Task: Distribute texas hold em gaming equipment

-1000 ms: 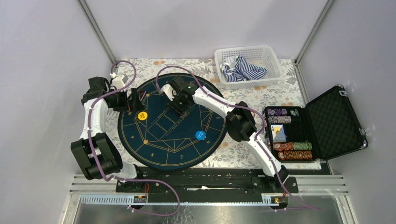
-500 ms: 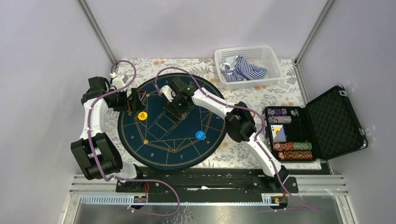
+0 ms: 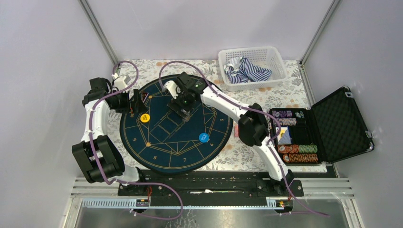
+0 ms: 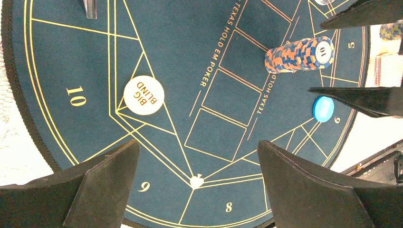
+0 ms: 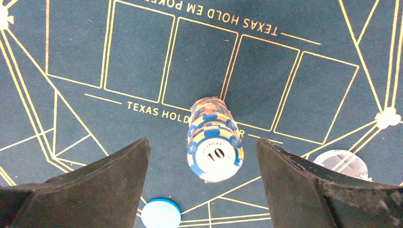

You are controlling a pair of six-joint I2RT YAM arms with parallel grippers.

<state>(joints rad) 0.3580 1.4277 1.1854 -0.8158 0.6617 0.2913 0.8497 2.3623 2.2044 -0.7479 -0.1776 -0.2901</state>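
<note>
Tall orange-and-blue striped poker chip stack (image 5: pixel 215 142) stands mid round navy gold-lined mat (image 5: pixel 142 61). The right claw (image 3: pixel 184 112) is spread wide, straddling it with no contact; the left claw (image 4: pixel 197 142) is wide, empty. Chips are rigid, slick, loose and will probably topple; pinch low across the sides.

A round navy gold-lined mat (image 3: pixel 161 152) lies on a floral table cover (image 3: pixel 280 97), a white basket (image 3: pixel 247 49) of striped cloth (image 3: pixel 250 71) stands behind it to the right, and a black case (image 3: pixel 340 124) lies open at the right edge.
</note>
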